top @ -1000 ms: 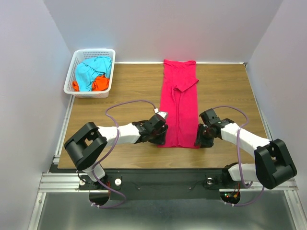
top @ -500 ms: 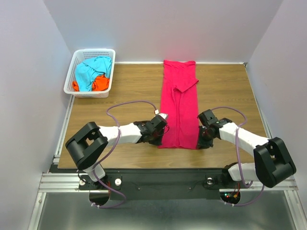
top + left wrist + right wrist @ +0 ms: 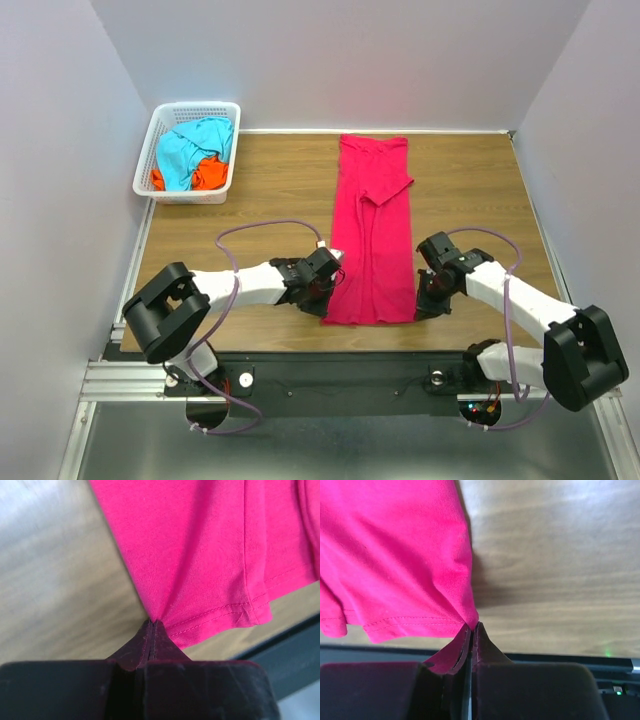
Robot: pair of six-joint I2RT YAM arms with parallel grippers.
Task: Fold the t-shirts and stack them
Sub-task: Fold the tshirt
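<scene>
Top external: left claw (image 3: 327, 308), right claw (image 3: 420, 310), both clamped on one crimson-pink t-shirt (image 3: 375, 230); one turquoise t-shirt (image 3: 188, 150), one orange t-shirt (image 3: 211, 176).

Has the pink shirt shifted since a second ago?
Yes. The pink shirt slid toward the table's near edge, away from the back edge, with the left gripper and right gripper clamped on its hem.

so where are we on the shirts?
Done: pink shirt lies folded into a narrow strip. In hand: left end effector and right end effector pinch its near corners. Left: fold it crosswise, then the blue shirt and orange shirt in the basket; nothing stacked.
</scene>
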